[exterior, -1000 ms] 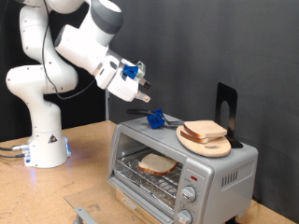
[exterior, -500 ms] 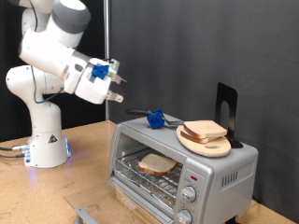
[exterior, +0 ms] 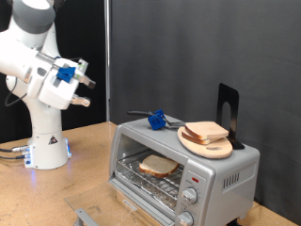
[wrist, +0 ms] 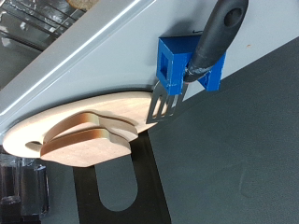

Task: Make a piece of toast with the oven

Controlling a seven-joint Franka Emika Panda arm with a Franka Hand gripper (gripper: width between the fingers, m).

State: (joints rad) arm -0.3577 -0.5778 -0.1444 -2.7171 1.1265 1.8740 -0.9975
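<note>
The silver oven [exterior: 188,168] stands at the exterior view's lower right. One slice of toast [exterior: 158,166] lies on the wire rack inside it. Further alike slices [exterior: 206,131] lie on a round wooden board [exterior: 218,149] on the oven's top. They also show in the wrist view [wrist: 89,140] on the board [wrist: 37,131]. My gripper [exterior: 87,91] is at the exterior view's left, high above the table and far from the oven. Its fingers stand apart with nothing between them. The fingers do not show in the wrist view.
A black-handled spatula in a blue holder [exterior: 157,119] lies on the oven top beside the board, and shows in the wrist view [wrist: 184,63]. A black stand [exterior: 227,105] rises behind the board. The robot's white base [exterior: 45,141] stands at the left. A grey piece [exterior: 83,217] lies at the front edge.
The arm has swung from above the oven to the exterior view's left, away from it. The gripper stays empty. The toast, board and spatula have not moved.
</note>
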